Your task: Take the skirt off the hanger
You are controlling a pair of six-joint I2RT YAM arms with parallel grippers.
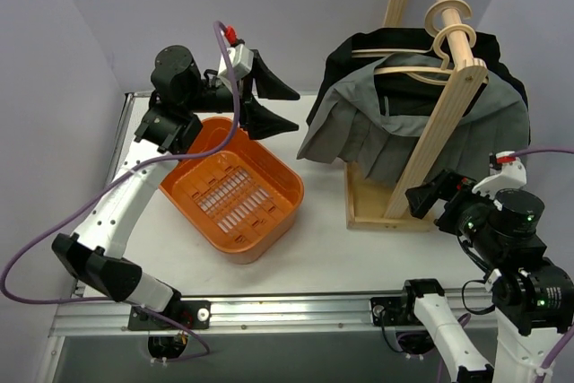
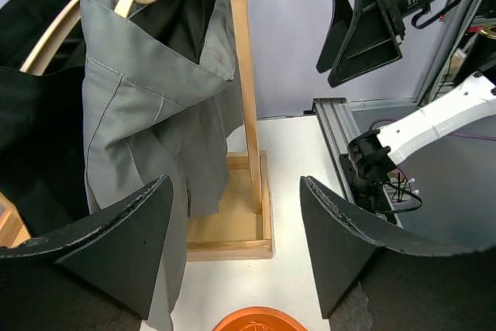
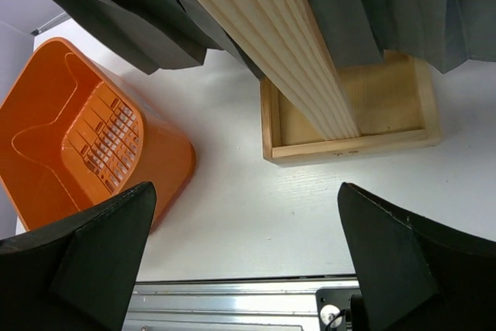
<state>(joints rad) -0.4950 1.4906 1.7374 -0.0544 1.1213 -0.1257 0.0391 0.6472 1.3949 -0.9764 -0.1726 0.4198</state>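
Both open: left gripper (image 1: 296, 111) and right gripper (image 1: 420, 201) gape wide, holding nothing.
Skirt: grey pleated skirt (image 1: 359, 127) hangs on wooden hanger (image 1: 413, 71), worktop's far right.
Your grip: pinch skirt cloth only, clear of rack post (image 1: 439, 127).

skirt (image 1: 359, 129) on hanger (image 1: 404, 70), right of basket (image 1: 235, 197)

Left end effector (image 1: 289, 110), right end effector (image 3: 246, 191) agape.

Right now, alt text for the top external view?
A grey pleated skirt hangs on a wooden hanger on a wooden rack at the right of a white table. The left tool, open, hovers between the skirt and an orange basket; the right tool, open, sits by the rack's base.
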